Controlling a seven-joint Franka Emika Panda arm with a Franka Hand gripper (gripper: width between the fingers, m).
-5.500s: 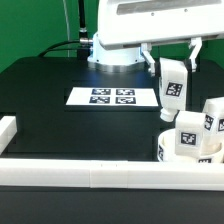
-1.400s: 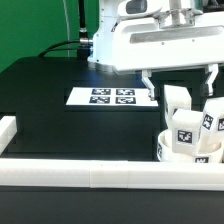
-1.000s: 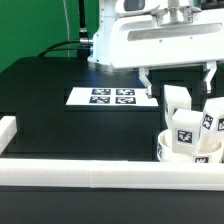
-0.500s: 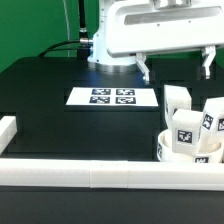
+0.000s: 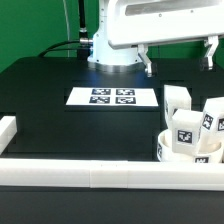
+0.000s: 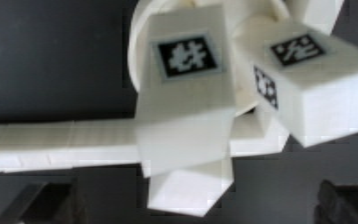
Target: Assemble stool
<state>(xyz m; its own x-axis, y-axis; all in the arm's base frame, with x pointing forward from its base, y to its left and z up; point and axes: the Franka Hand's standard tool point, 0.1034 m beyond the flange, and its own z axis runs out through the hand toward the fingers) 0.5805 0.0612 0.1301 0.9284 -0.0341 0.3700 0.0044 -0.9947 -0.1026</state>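
Note:
The stool's round white seat [image 5: 170, 147] sits at the exterior view's right, against the front rail. Three tagged white leg blocks stand upright in it: one at the back [image 5: 176, 101], one in front [image 5: 189, 132], one at the right [image 5: 213, 118]. My gripper [image 5: 178, 60] hangs open above them, clear of the blocks, with nothing between its fingers [image 5: 146, 63]. In the wrist view the gripper [image 6: 197, 203] looks down at a slant on the leg blocks [image 6: 194, 100] [image 6: 314, 85], and its dark fingertips [image 6: 44, 200] stand far apart on either side.
The marker board [image 5: 112, 97] lies flat in the middle of the black table. White border rails run along the front [image 5: 90, 173] [image 6: 51, 142] and the left edge [image 5: 8, 128]. The arm's base [image 5: 105, 52] stands behind the board.
The gripper, once shut on the back leg block, has let it go standing in the seat. Over the last second it has risen straight up, still open.

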